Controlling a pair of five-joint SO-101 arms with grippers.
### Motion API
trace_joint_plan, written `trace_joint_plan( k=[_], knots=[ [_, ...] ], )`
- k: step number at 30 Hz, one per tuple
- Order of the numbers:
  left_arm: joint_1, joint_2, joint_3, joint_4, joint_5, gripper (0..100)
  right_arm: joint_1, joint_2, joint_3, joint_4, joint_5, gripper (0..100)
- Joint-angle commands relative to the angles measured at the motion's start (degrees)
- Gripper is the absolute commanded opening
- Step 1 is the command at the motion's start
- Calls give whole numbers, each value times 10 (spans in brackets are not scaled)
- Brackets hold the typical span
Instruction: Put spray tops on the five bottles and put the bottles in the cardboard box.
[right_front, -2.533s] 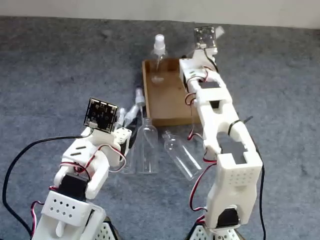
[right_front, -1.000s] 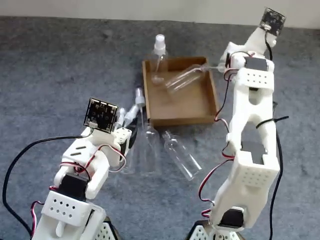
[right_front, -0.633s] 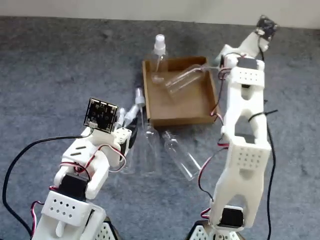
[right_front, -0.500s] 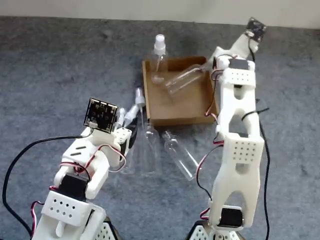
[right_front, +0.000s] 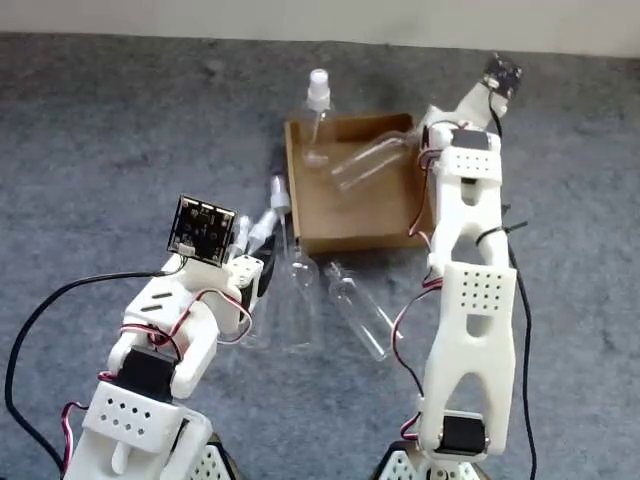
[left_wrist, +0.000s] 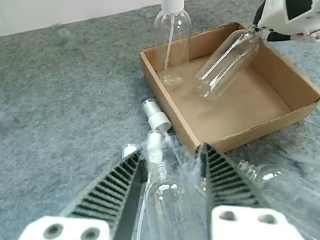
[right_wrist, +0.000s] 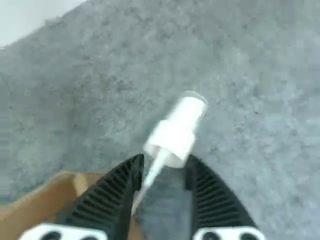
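A clear bottle (right_front: 368, 158) with no spray top (right_wrist: 176, 131) leans tilted inside the cardboard box (right_front: 352, 232). My right gripper (right_front: 425, 130) (right_wrist: 164, 162) is closing on a loose spray top's tube just outside the box's far right corner. A second, topped bottle (right_front: 318, 118) (left_wrist: 172, 30) stands in the box's far left corner. In front of the box, my left gripper (right_front: 262, 258) (left_wrist: 171, 154) is shut around a topped bottle (left_wrist: 162, 192). A bare bottle (right_front: 360, 312) (left_wrist: 280, 187) lies to its right.
A loose spray top (left_wrist: 156, 114) lies against the box's near left wall, and another white cap (left_wrist: 130, 149) sits by my left finger. Grey felt (right_front: 120, 130) covers the table, with open room to the left and far right.
The right arm swung from above the box out to its right side, then edged back toward the corner. The left arm kept still.
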Motion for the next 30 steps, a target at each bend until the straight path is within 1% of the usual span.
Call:
trace_joint_plan(
  k=[1,4,7,14,17,19,22,23,26,27,30],
  knots=[
    [-6,-8,-3,-11,-4,130,23,-16,-31,29,-3,1],
    [-6,-8,-3,-11,-4,130,46,-20,-37,52,-1,4],
    [-6,-8,-4,-11,-4,130,69,-19,-89,95,-1,4],
    [-6,-8,-4,-11,-4,130,96,-19,-314,244,8,4],
    [-6,-8,-4,-11,-4,130,101,-20,-408,303,71,4],
    [-6,-8,-4,-11,-4,130,102,-36,-444,334,134,4],
    [-6,-8,-4,-11,-4,130,103,-56,-412,409,253,4],
    [-6,-7,-4,-11,-4,130,108,-57,-406,443,277,4],
    [-6,-4,-9,-11,-4,133,130,-59,-403,517,279,4],
    [-6,-3,-10,-11,-7,133,140,-61,-404,524,276,4],
    [1,-1,-27,-9,-47,133,175,-61,-403,523,278,4]
  ],
)
